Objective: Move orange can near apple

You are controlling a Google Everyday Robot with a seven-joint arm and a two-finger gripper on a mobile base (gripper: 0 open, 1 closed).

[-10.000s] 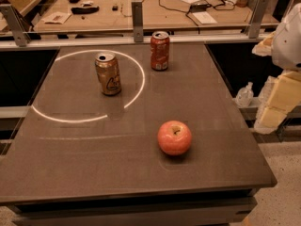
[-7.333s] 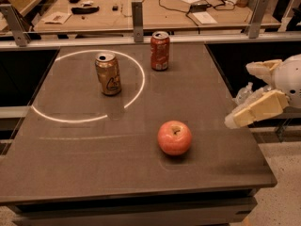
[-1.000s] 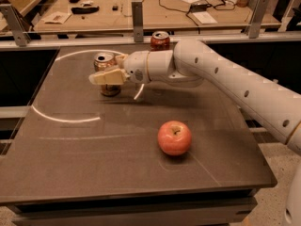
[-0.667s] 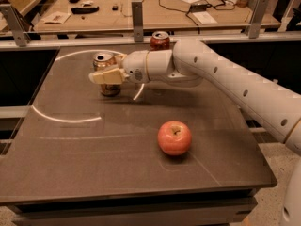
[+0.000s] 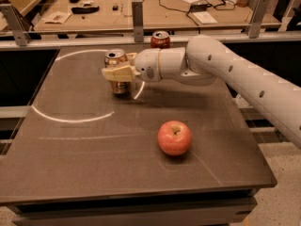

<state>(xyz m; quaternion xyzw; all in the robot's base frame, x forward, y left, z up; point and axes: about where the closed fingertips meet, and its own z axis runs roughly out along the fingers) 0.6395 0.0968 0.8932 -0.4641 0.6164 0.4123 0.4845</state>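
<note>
The claw (image 5: 116,72) sits at the orange can (image 5: 120,86), upper left of centre; its grip state cannot be told. Verify a firm mid-body hold. Lift clear of the worktop (image 5: 80,145). Set down beside the apple (image 5: 174,137), lower centre-right.

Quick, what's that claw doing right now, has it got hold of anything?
Gripper: right at the orange can; whether it is open, closed or holding the can cannot be told.
</note>
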